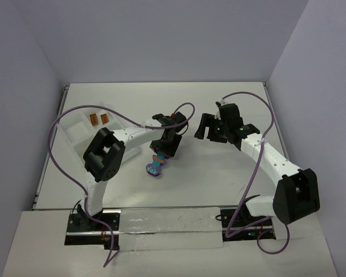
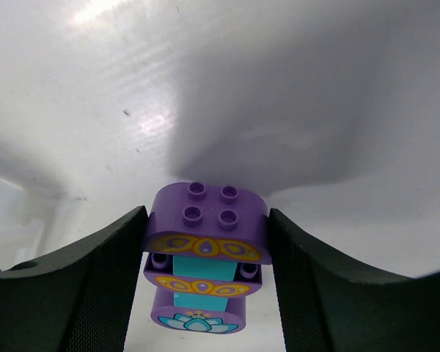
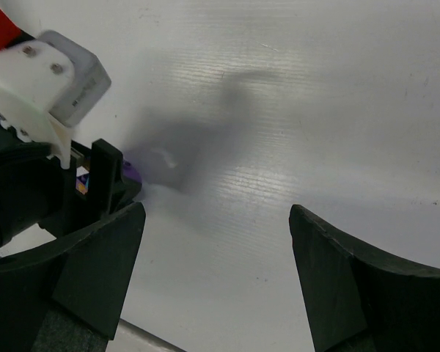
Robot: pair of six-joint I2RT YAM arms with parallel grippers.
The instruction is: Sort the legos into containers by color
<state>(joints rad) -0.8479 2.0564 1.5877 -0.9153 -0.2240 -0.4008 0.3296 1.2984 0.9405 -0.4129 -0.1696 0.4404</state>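
Observation:
A cluster of purple and turquoise legos sits between the black fingers of my left gripper. Both pads press on the sides of its top purple brick. In the top view the cluster pokes out below the left gripper near the table's middle. I cannot tell whether it rests on the table. The white tray of containers lies at the far left, with two orange-brown legos in one back compartment. My right gripper stands open over bare table, just right of the left gripper, and a purple sliver of the cluster shows at its left.
The left arm's wrist and white camera housing stand close beside my right gripper's left finger. White walls close in the table on the left, back and right. A purple cable loops above the tray.

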